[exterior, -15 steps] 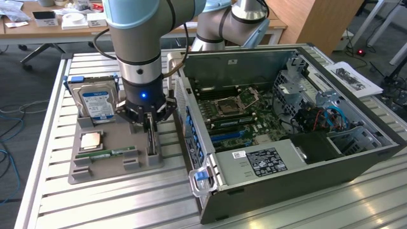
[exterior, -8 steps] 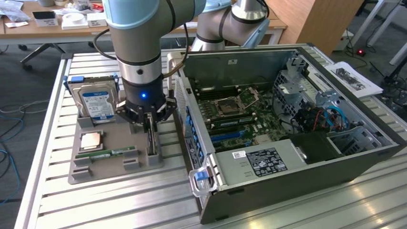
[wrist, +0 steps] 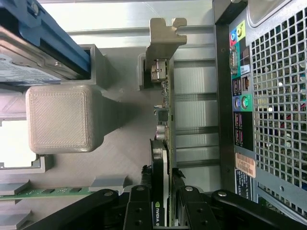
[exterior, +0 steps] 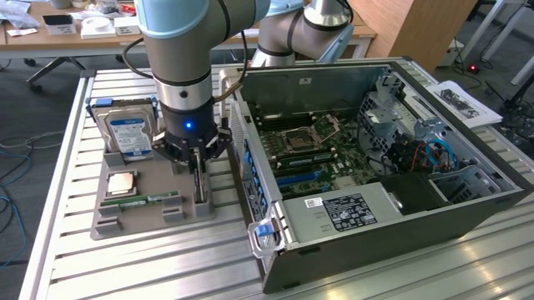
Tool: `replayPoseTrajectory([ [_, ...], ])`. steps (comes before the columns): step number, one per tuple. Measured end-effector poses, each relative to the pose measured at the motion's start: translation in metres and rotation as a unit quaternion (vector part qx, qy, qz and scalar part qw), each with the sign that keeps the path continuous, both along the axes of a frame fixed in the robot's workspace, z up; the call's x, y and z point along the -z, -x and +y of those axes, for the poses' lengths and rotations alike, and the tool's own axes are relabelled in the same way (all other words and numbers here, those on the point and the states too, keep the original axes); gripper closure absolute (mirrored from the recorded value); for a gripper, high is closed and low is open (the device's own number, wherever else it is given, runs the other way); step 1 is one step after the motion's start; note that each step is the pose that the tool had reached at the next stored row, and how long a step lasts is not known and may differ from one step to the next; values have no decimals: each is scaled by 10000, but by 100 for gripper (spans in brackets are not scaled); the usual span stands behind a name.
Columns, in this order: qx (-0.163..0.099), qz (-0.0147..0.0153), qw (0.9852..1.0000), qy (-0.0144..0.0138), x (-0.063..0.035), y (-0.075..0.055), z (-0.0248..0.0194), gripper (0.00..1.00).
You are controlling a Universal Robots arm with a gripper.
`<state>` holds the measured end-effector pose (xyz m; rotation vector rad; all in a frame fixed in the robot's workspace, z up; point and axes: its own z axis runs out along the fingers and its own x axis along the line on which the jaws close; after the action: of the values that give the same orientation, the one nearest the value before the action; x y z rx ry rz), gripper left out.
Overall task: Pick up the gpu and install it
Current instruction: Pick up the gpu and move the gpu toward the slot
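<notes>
gripper [exterior: 196, 166] down right over gpu [wrist: 159, 158], which stands on edge in grey holder tray [exterior: 134, 219] for a top grab; clamped

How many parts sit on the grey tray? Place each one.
4. Hard drive at the far end, CPU mid-tray, RAM stick near the front, gpu on edge by the case, in the gripper. The arm may hide more.
</notes>
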<state>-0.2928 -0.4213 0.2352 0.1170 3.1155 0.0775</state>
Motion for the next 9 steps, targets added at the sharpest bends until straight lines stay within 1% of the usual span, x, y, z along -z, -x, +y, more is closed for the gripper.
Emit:
replayPoseTrajectory([
  [9,-47,0,10000,0,0,0,0,73],
])
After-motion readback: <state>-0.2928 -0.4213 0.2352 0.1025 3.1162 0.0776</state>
